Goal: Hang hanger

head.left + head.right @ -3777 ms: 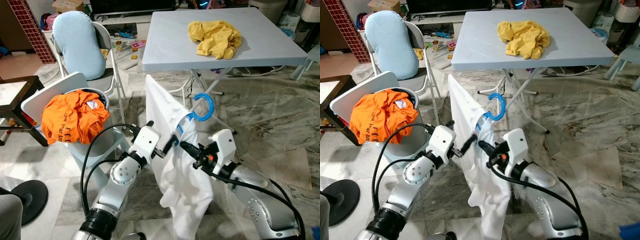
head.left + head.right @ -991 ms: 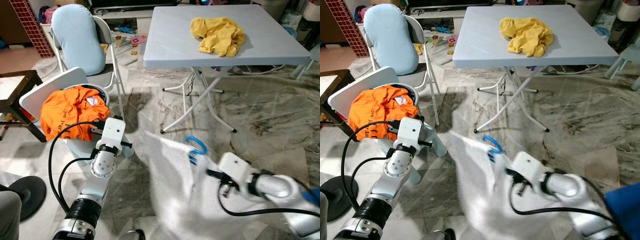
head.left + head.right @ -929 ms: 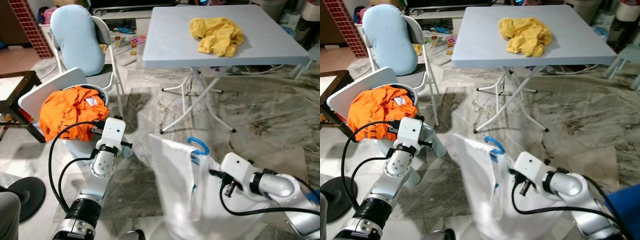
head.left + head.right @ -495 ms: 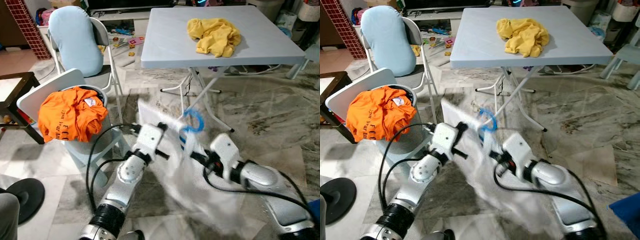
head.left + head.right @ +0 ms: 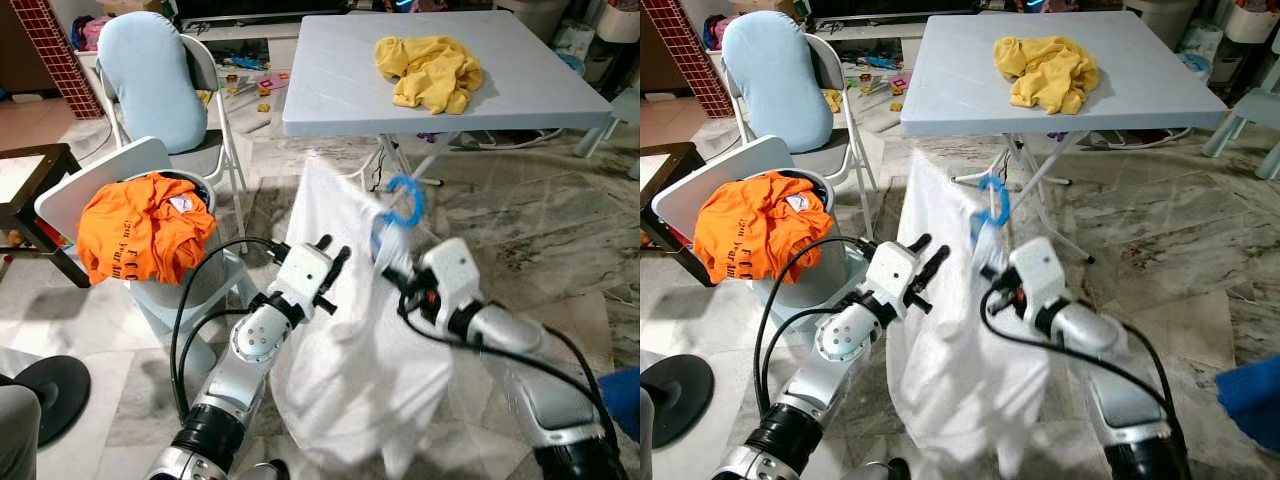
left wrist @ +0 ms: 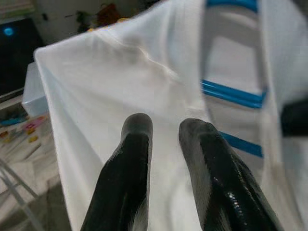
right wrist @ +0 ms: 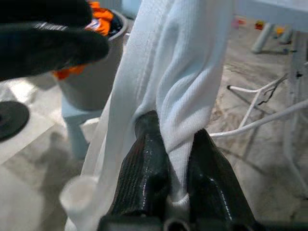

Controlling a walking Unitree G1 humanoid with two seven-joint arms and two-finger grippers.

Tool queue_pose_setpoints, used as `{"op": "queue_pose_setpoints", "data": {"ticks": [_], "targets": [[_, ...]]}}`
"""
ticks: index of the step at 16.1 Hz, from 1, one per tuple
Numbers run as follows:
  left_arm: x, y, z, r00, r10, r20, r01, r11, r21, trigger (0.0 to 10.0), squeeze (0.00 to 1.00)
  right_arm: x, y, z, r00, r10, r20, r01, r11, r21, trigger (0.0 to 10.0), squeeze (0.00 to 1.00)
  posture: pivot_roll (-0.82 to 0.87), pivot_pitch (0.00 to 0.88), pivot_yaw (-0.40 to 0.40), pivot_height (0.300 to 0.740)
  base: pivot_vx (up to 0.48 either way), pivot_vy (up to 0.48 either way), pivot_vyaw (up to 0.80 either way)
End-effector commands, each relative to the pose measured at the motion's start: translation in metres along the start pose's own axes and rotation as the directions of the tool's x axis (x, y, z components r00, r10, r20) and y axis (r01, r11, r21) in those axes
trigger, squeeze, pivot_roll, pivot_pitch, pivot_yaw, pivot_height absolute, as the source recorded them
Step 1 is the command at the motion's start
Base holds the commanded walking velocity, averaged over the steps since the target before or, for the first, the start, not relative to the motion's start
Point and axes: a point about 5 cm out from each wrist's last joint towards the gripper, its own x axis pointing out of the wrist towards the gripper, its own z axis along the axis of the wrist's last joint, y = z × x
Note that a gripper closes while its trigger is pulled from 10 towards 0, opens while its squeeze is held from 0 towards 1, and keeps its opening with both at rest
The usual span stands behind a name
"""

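Since half a second ago the white shirt (image 5: 350, 340) has been swung up and hangs fairly straight, hook higher now. Right gripper (image 7: 168, 159) is pinching a fold of the shirt just under the blue hanger (image 5: 403, 203), whose hook sticks up above it. Left gripper (image 6: 166, 144) sits beside the cloth, fingers slightly apart, holding nothing. So the right arm carries it. Further back: orange clothes (image 5: 140, 228) in a bin, yellow garment (image 5: 430, 70) on the worktop (image 5: 330, 90).
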Motion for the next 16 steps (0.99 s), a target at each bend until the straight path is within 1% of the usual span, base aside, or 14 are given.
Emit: {"op": "queue_pose_setpoints", "data": {"ticks": [1, 3, 5, 8, 9, 10, 11, 12, 14, 16], "targets": [[-0.002, -0.001, -0.001, 1.0, -0.005, -0.002, 0.005, 1.0, 0.031, 10.0, 1.0, 0.004, 0.004, 0.011, 0.999, 0.024, 0.045, -0.024, 1.0, 0.0, 10.0, 0.0, -0.07, 0.073, 0.049, 0.74, 0.0, 0.0, 0.0], [-0.002, 0.004, -0.001, 0.999, 0.032, -0.011, -0.031, 0.997, 0.072, 10.0, 1.0, 0.004, 0.011, 0.015, 0.995, 0.078, 0.055, -0.077, 0.997, -0.004, 10.0, 0.0, -0.07, 0.071, 0.046, 0.74, 0.0, 0.0, 0.0], [-0.001, 0.013, -0.002, 0.998, 0.061, -0.02, -0.059, 0.993, 0.099, 10.0, 1.0, -0.002, 0.014, 0.014, 0.991, 0.13, 0.044, -0.13, 0.991, -0.006, 10.0, 0.0, -0.07, 0.07, 0.047, 0.74, 0.0, 0.0, 0.0], [0.001, 0.016, -0.002, 0.998, 0.065, -0.026, -0.062, 0.993, 0.103, 10.0, 1.0, -0.006, 0.018, 0.014, 0.983, 0.178, 0.041, -0.178, 0.984, -0.006, 10.0, 0.0, -0.08, 0.069, 0.052, 0.74, 0.0, 0.0, 0.0], [0.002, 0.015, -0.002, 0.998, 0.065, -0.028, -0.062, 0.993, 0.104, 10.0, 1.0, -0.007, 0.021, 0.015, 0.98, 0.192, 0.044, -0.193, 0.981, -0.004, 10.0, 0.0, -0.08, 0.068, 0.055, 0.74, 0.0, 0.0, 0.0], [0.004, 0.013, -0.002, 0.998, 0.053, -0.029, -0.05, 0.995, 0.088, 10.0, 0.98, -0.008, 0.023, 0.015, 0.978, 0.203, 0.044, -0.204, 0.979, -0.002, 10.0, 0.0, -0.09, 0.068, 0.054, 0.74, 0.0, 0.0, 0.0], [0.004, 0.011, -0.002, 0.999, 0.045, -0.028, -0.043, 0.996, 0.081, 10.0, 0.21, -0.008, 0.023, 0.015, 0.978, 0.205, 0.044, -0.205, 0.979, -0.002, 10.0, 0.0, -0.09, 0.068, 0.054, 0.74, 0.0, 0.0, 0.0], [0.006, 0.006, 0.0, 1.0, 0.02, -0.023, -0.019, 0.997, 0.073, 10.0, 0.0, -0.007, 0.023, 0.014, 0.978, 0.206, 0.039, -0.206, 0.979, -0.003, 10.0, 0.0, -0.09, 0.067, 0.055, 0.74, 0.0, 0.0, 0.0], [0.005, 0.0, -0.002, 1.0, -0.007, -0.028, 0.008, 0.998, 0.061, 10.0, 0.0, -0.007, 0.024, 0.015, 0.976, 0.213, 0.037, -0.213, 0.977, -0.003, 10.0, 0.0, -0.09, 0.066, 0.054, 0.74, 0.0, 0.0, 0.0], [0.004, -0.002, -0.004, 0.999, -0.025, -0.036, 0.027, 0.998, 0.057, 10.0, 0.0, -0.006, 0.025, 0.015, 0.974, 0.222, 0.035, -0.222, 0.975, -0.005, 10.0, 0.0, -0.08, 0.066, 0.052, 0.74, 0.0, 0.0, 0.0]]}}
